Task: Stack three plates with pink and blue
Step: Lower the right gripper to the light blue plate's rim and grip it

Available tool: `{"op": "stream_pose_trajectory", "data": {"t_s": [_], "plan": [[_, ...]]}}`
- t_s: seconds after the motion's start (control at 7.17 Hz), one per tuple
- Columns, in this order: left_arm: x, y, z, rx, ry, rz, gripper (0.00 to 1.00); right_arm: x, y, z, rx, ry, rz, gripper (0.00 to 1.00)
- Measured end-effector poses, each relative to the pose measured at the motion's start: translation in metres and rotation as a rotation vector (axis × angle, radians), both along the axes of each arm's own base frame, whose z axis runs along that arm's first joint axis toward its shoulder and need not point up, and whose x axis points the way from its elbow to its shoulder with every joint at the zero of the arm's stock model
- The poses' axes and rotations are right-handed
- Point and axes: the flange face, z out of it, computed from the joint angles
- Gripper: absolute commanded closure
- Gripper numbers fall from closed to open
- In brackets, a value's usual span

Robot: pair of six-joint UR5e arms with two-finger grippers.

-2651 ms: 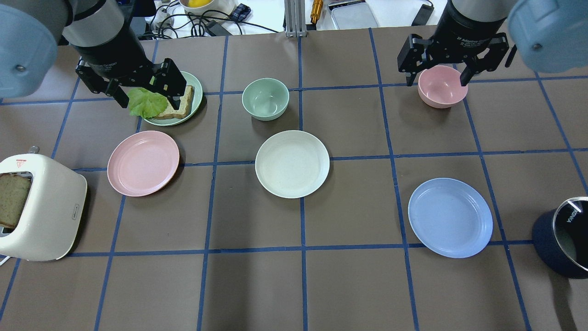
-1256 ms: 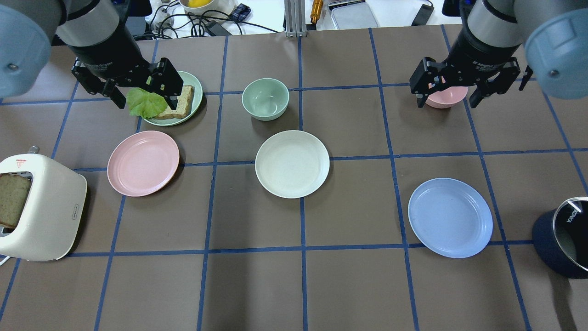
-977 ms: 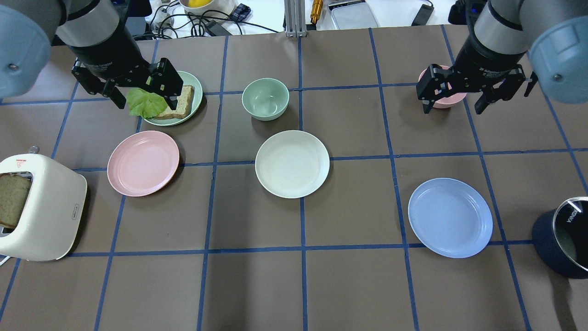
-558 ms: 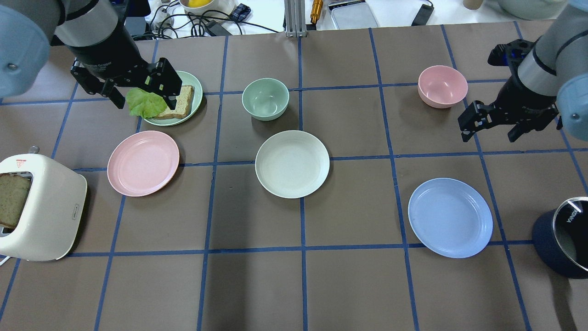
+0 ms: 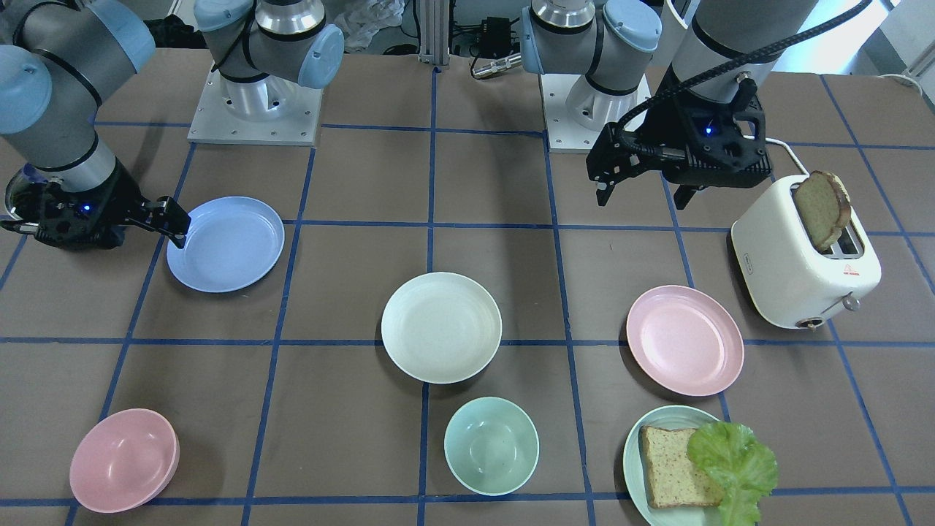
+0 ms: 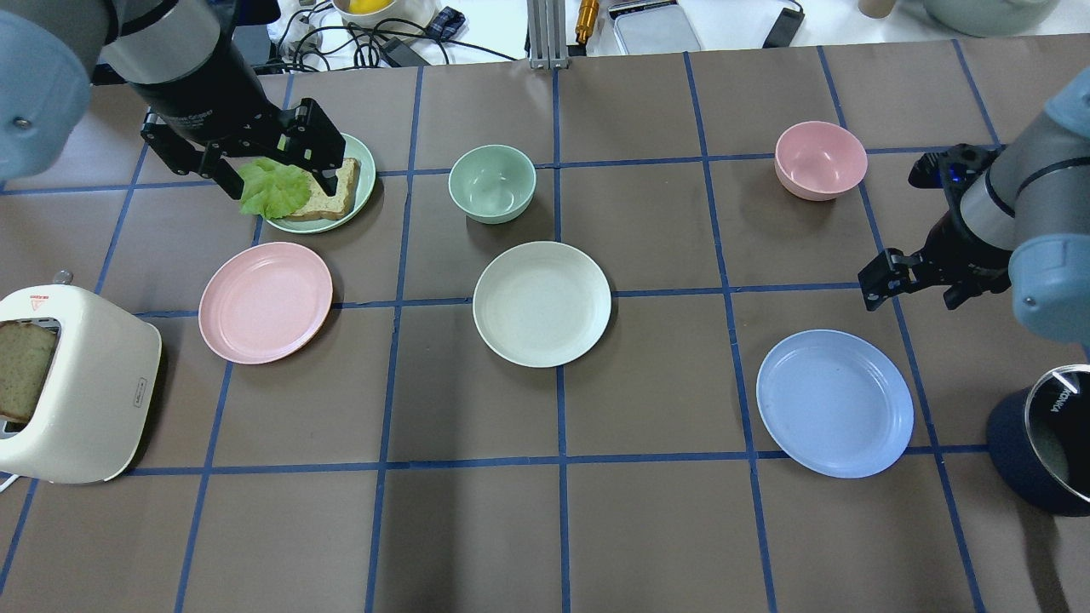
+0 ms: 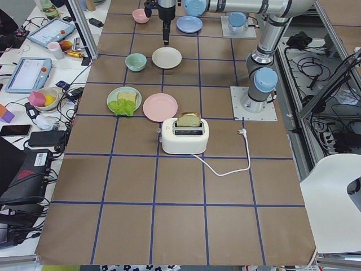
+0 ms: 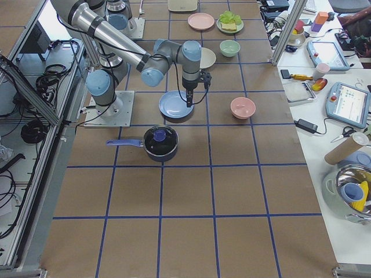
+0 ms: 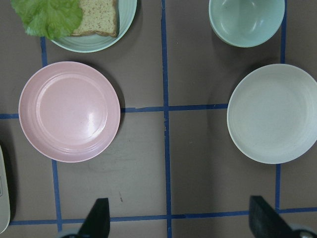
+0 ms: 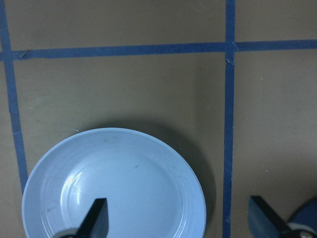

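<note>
Three shallow plates lie apart on the brown table: a pale pink plate (image 6: 266, 302) on the left, a cream-white plate (image 6: 542, 304) in the middle and a light blue plate (image 6: 834, 402) on the right. My left gripper (image 6: 277, 174) is open and empty, high above the bare table between the pink and cream plates. My right gripper (image 6: 915, 294) is open and empty, hovering just past the blue plate's far right edge; the blue plate (image 10: 115, 186) sits under its left finger.
A mint plate (image 6: 368, 170) with bread and lettuce stands behind the pink plate. A mint bowl (image 6: 492, 183) stands behind the cream plate, a pink bowl (image 6: 820, 159) at the back right. A toaster (image 6: 77, 392) stands at the left edge, a dark pot (image 6: 1043, 438) at the right edge.
My right gripper has left its place high above the table between the cream and blue plates and swung right and nearer, down towards the blue plate. My left gripper has barely moved. The plates have not moved.
</note>
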Motion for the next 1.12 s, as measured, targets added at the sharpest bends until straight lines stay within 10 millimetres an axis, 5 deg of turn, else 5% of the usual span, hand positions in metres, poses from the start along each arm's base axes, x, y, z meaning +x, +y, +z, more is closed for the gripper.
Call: {"op": "stream_pose_trajectory", "data": {"t_s": [0.56, 1.12], "plan": [[0.000, 0.001, 0.000, 0.001, -0.003, 0.002, 0.00, -0.019, 0.038, -0.052, 0.038, -0.025, -0.032, 0.00], [0.000, 0.001, 0.001, 0.001, -0.003, 0.002, 0.00, -0.024, 0.041, -0.078, 0.068, -0.038, -0.043, 0.14]]}}
